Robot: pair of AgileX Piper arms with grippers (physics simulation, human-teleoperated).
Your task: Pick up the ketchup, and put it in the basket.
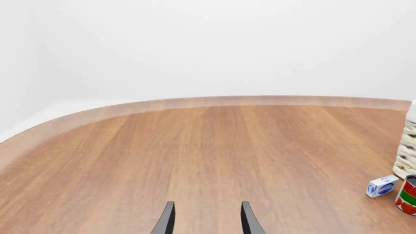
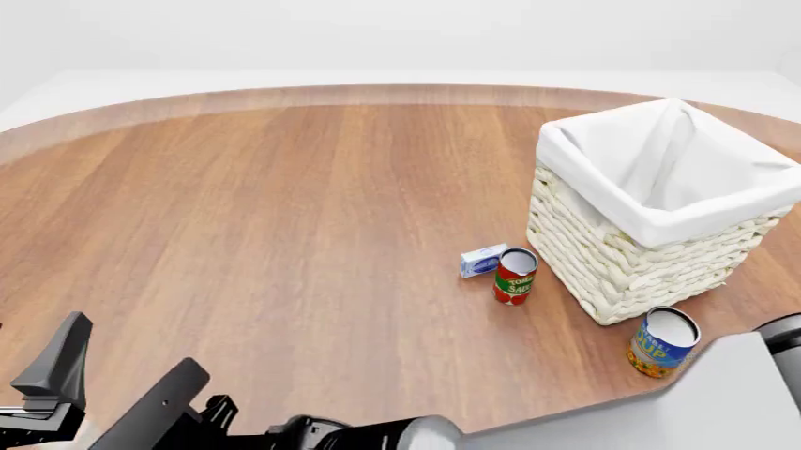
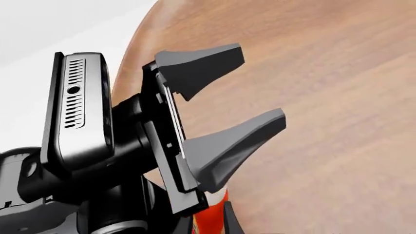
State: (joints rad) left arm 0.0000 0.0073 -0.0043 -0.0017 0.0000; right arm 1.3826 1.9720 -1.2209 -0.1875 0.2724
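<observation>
The ketchup [image 3: 208, 214] shows only as an orange-red sliver in the right wrist view, below the dark fingers of my right gripper [image 3: 208, 223], which looks open. It is out of view elsewhere. My left gripper [image 2: 107, 380] is open and empty at the table's near left edge. It also shows in its own view [image 1: 206, 222] and, close up, in the right wrist view [image 3: 260, 83]. The cream wicker basket [image 2: 626, 253] with white lining stands at the right, far from both grippers. Its edge shows in the left wrist view [image 1: 406, 156].
A red-and-green tomato sauce can [image 2: 515, 276] and a small white-blue box [image 2: 482, 260] stand just left of the basket; both show in the left wrist view, the can [image 1: 408, 195] and the box [image 1: 381, 186]. A blue-yellow can [image 2: 661, 342] stands at the basket's near side.
</observation>
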